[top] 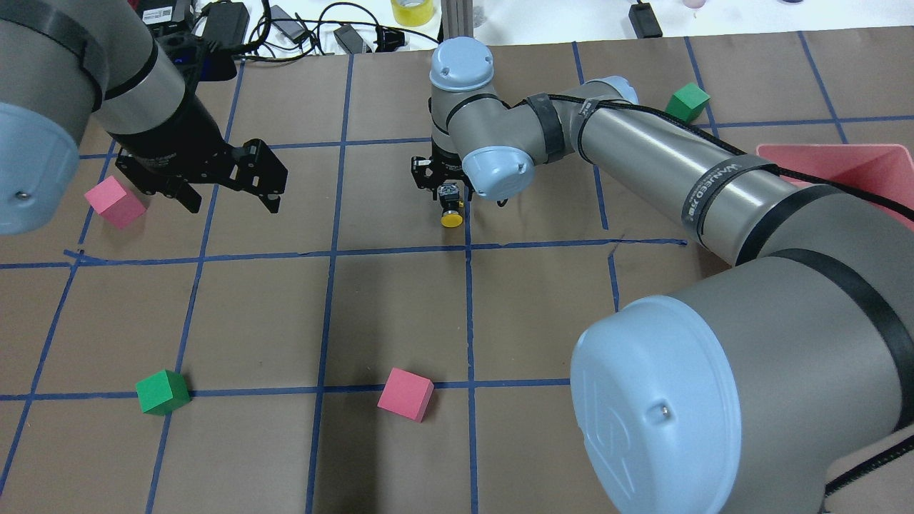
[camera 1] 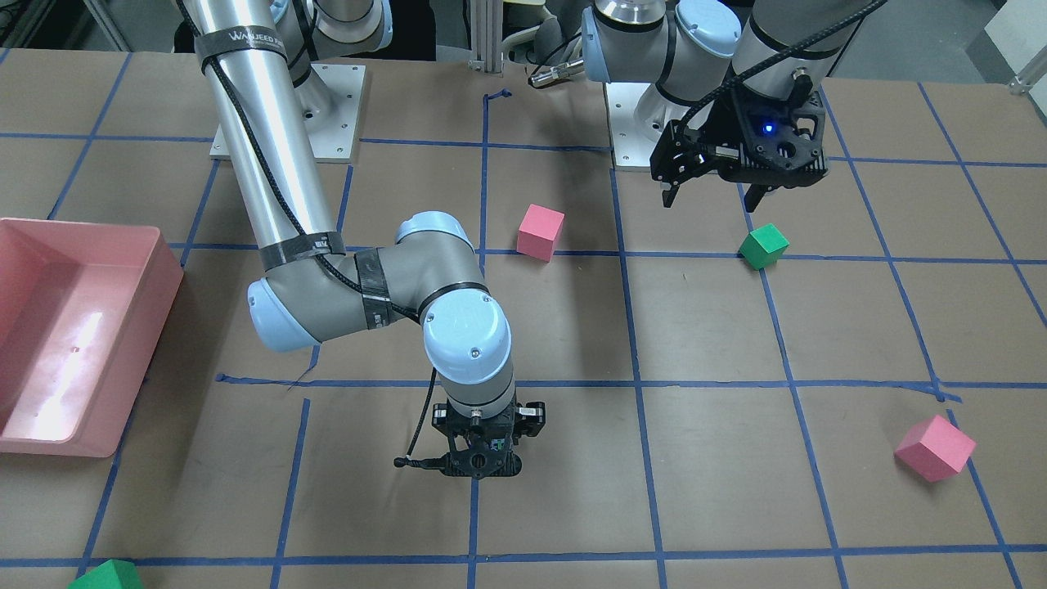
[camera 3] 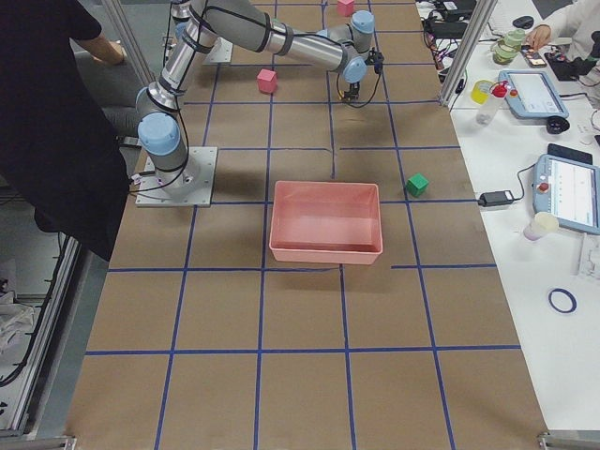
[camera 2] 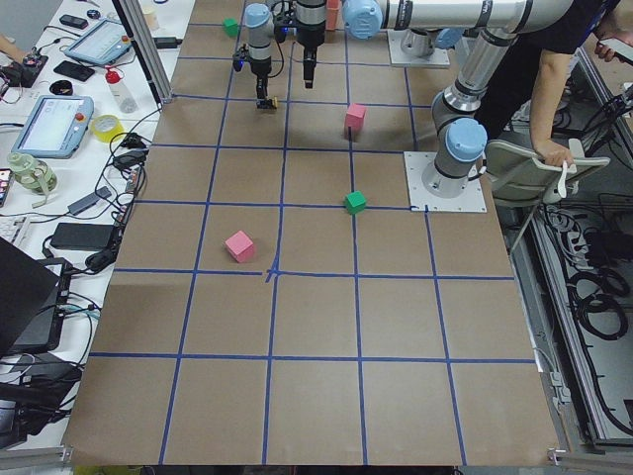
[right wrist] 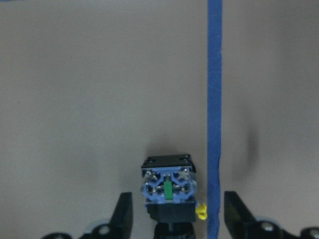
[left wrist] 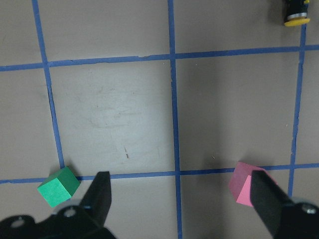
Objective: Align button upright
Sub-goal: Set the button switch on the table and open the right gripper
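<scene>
The button [top: 450,211] lies on its side on the brown paper by a blue tape line, its yellow cap towards the robot. In the right wrist view it [right wrist: 168,187] shows its blue-and-black base end. My right gripper [top: 448,194] points down over it. Its fingers [right wrist: 124,215] stand open on either side of the button with gaps showing. In the front view the right gripper [camera 1: 481,468] hides the button. My left gripper [top: 232,202] is open and empty, raised above the table well to the left. The left wrist view shows the button [left wrist: 297,12] at the top right corner.
A pink cube [top: 114,202] and a green cube [top: 163,391] lie on the left, another pink cube [top: 405,394] near the middle front, and a green cube [top: 687,102] at the far right. A pink bin [top: 842,158] stands on the right.
</scene>
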### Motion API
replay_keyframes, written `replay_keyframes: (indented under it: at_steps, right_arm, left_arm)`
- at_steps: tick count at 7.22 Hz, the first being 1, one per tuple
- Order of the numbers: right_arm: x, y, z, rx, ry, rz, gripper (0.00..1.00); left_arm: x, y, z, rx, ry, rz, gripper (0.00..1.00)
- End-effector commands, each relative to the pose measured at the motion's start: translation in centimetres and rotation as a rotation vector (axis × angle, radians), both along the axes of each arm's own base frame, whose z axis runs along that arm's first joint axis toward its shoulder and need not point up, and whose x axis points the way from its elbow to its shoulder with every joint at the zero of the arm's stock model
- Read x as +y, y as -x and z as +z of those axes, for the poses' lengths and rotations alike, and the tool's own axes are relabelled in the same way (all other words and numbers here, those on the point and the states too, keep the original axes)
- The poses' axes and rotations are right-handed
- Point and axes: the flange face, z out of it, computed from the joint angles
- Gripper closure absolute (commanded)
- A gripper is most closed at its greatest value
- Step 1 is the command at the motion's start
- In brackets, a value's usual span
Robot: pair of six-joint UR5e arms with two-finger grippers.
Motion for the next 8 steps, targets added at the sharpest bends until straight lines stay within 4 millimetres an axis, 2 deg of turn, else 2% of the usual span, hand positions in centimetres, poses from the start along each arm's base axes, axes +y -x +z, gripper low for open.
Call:
replay_keyframes:
  at_steps: [1, 2, 3, 4, 5, 6, 7, 8]
  right_arm:
    - [0.6, 0.5, 3.3, 0.004, 0.029, 0.02, 0.0]
    - [1.3, 2.3, 5.5, 0.037, -0.008, 0.045, 0.0]
    - [1.0, 5.6, 8.0, 0.046, -0.023, 0.041, 0.0]
    - [0.5, 12.1, 10.1, 0.045, -0.063, -0.009, 0.0]
    - [1.2, 17.6, 13.1, 0.054, -0.075, -0.032, 0.0]
    - [3.5, 21.7, 16.1, 0.063, -0.109, -0.084, 0.0]
    - [5.1, 23.9, 18.3, 0.072, -0.114, -0.115, 0.0]
    - [6.6, 24.0, 20.8, 0.071, -0.101, -0.104, 0.0]
  left_arm:
    - [0.0, 0.0, 0.0, 0.0, -0.001, 0.001, 0.0]
    - [0.0, 0.0, 0.0, 0.0, -0.001, 0.001, 0.0]
    - [0.0, 0.0, 0.0, 0.0, -0.001, 0.001, 0.0]
    - [0.0, 0.0, 0.0, 0.0, -0.001, 0.001, 0.0]
    - [0.0, 0.0, 0.0, 0.0, -0.001, 0.001, 0.0]
    - [0.0, 0.0, 0.0, 0.0, -0.001, 0.001, 0.0]
    - [0.0, 0.0, 0.0, 0.0, -0.001, 0.001, 0.0]
    - [0.0, 0.0, 0.0, 0.0, -0.001, 0.001, 0.0]
